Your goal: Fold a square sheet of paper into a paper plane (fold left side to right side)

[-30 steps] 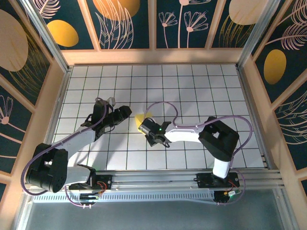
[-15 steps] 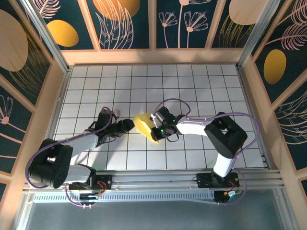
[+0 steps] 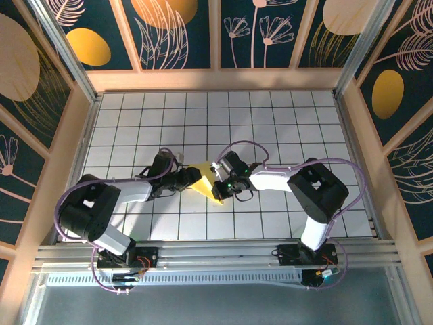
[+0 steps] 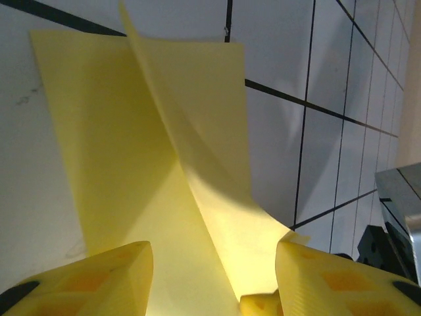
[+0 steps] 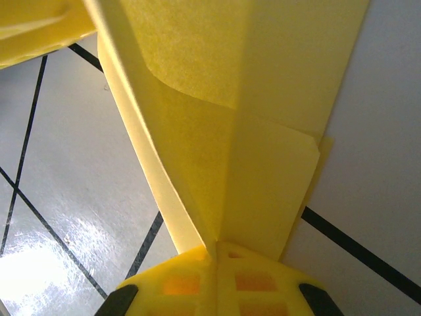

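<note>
The square sheet of paper (image 3: 204, 183) is a creased pale yellow triangle, standing partly off the white grid table (image 3: 284, 128) at the middle. My right gripper (image 3: 218, 183) holds it from the right. In the right wrist view the fingers (image 5: 171, 283) are pressed together on the paper's layered crease (image 5: 263, 99), with the right gripper (image 5: 216, 253) shut. My left gripper (image 3: 192, 179) is at the paper's left edge. In the left wrist view the left gripper (image 4: 214, 283) stands open, its yellow fingers (image 4: 99, 276) on either side of a raised fold of the paper (image 4: 164, 164).
Wooden walls with dark painted panels (image 3: 216, 34) enclose the table on three sides. An aluminium rail (image 3: 223, 261) runs along the near edge. Purple cables (image 3: 247, 147) loop over both arms. White tiles stretch away behind and to both sides of the paper.
My left arm has swung right and reached the paper's left edge, its jaws narrowing a little. The right gripper turned, staying shut on the paper.
</note>
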You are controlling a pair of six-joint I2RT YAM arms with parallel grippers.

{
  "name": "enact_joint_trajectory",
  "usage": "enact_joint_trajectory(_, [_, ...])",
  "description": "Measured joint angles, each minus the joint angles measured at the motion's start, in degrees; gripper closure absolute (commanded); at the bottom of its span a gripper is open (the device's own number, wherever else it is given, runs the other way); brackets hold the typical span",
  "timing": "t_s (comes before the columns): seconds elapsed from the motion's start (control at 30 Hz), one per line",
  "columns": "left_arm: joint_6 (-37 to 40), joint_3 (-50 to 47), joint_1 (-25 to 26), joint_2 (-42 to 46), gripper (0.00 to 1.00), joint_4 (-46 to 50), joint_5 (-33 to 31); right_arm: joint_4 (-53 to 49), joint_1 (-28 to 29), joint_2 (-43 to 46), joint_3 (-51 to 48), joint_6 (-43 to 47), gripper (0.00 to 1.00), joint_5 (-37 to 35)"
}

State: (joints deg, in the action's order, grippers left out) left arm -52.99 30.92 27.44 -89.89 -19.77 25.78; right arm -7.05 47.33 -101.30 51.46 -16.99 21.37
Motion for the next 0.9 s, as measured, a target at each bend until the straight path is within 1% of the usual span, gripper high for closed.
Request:
enact_joint_trajectory(0.23, [-0.04,2.29,0.02,-3.37,0.49,-0.22,0.39,0.02,0.0,-0.11,0.0,0.02,1.0,0.24])
enact_joint_trajectory(0.43, [0.2,4.72,0.13,-5.7,0.53,0.55,0.37,0.11,-0.04,-0.13,0.0,0.15,0.99,0.81])
enact_joint_trajectory(0.9, [1.38,7.76,0.13,-7.3,0.54,4.55,0.07,0.07,-0.37,-0.22,0.0,0.17,0.83,1.9])
